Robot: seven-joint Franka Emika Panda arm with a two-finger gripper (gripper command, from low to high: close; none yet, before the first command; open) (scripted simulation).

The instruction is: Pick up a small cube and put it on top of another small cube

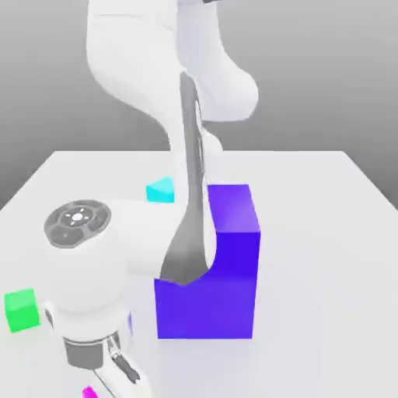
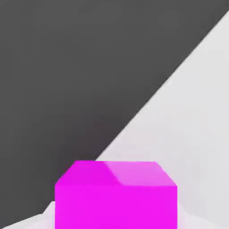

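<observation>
While the arm [image 1: 116,233] bent low over the near edge of the white table [image 1: 326,233], its gripper [image 1: 116,373] hung at the bottom of the exterior view, w/ the small magenta cube [image 1: 90,392] peeking out just beside a finger [image 1: 124,371]. Fingers were clenched tight; whether they actually gripped the magenta cube couldn't be told from the pics, tho the hand view put that cube [image 2: 116,197] right up close, up between the fingers with the table's edge below, dark backdrop beyond. Small green cube [image 1: 22,309] sat on the table toward the exterior view's left, apart from the gripper. Big purple block [image 1: 218,272] stood mid-table, partly behind the arm's forearm. Cyan cube [image 1: 161,190] lay farther back, beside the arm, well apart from the green one.
</observation>
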